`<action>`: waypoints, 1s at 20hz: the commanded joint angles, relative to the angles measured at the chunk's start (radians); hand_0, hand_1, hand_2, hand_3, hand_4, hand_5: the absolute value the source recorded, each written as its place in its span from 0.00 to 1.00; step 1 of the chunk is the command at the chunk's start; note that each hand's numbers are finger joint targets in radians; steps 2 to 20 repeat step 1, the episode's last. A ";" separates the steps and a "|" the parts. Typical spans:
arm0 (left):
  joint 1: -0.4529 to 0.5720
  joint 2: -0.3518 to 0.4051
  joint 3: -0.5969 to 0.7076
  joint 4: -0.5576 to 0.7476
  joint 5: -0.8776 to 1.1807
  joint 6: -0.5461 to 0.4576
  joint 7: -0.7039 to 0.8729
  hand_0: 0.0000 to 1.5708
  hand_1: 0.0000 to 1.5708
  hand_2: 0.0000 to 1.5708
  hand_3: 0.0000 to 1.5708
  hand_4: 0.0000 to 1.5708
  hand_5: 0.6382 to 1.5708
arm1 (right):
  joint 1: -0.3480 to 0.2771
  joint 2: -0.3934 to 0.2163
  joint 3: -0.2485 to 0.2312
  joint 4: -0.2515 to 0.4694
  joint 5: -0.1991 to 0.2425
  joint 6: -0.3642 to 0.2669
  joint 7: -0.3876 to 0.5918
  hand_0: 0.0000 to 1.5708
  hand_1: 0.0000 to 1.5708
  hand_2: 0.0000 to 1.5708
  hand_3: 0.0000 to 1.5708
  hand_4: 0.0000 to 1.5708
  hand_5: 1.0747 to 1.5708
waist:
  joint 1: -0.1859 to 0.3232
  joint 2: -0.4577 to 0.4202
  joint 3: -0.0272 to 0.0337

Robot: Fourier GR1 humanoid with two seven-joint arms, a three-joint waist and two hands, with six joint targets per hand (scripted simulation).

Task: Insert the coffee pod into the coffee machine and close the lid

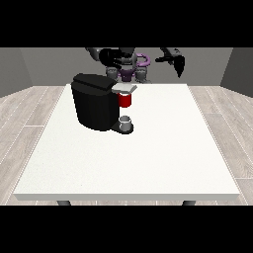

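The tabletop (148, 158) is plain white, and the coffee machine (94, 106) standing on it is black, with a red part (125, 100) under its pale grey lid flap (126, 88) and a small grey cup (125, 121) on its dark base. Behind the coffee machine the robot's body (129, 66) is grey and black with purple trim, and the hand at the view's right (177, 62) is black. Around the tabletop the floor (24, 118) shows light grey wood-grain planks, and the walls (49, 64) are flat dark grey.
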 commanded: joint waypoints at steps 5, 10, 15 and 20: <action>0.051 0.008 0.014 0.025 0.008 -0.005 -0.002 0.00 0.00 0.00 0.00 0.12 1.00 | 0.203 0.016 0.074 -0.053 -0.058 -0.027 -0.040 0.00 0.00 0.00 0.00 0.10 1.00 | -0.063 -0.069 0.0002; 0.051 0.008 0.014 0.025 0.008 -0.005 -0.002 0.00 0.00 0.00 0.00 0.12 1.00 | 0.203 0.016 0.074 -0.053 -0.058 -0.027 -0.040 0.00 0.00 0.00 0.00 0.10 1.00 | -0.063 -0.069 0.0002; 0.051 0.008 0.014 0.025 0.008 -0.005 -0.002 0.00 0.00 0.00 0.00 0.12 1.00 | 0.203 0.016 0.074 -0.053 -0.058 -0.027 -0.040 0.00 0.00 0.00 0.00 0.10 1.00 | -0.063 -0.069 0.0002; 0.051 0.008 0.014 0.025 0.008 -0.005 -0.002 0.00 0.00 0.00 0.00 0.12 1.00 | 0.203 0.016 0.074 -0.053 -0.058 -0.027 -0.040 0.00 0.00 0.00 0.00 0.10 1.00 | -0.063 -0.069 0.0002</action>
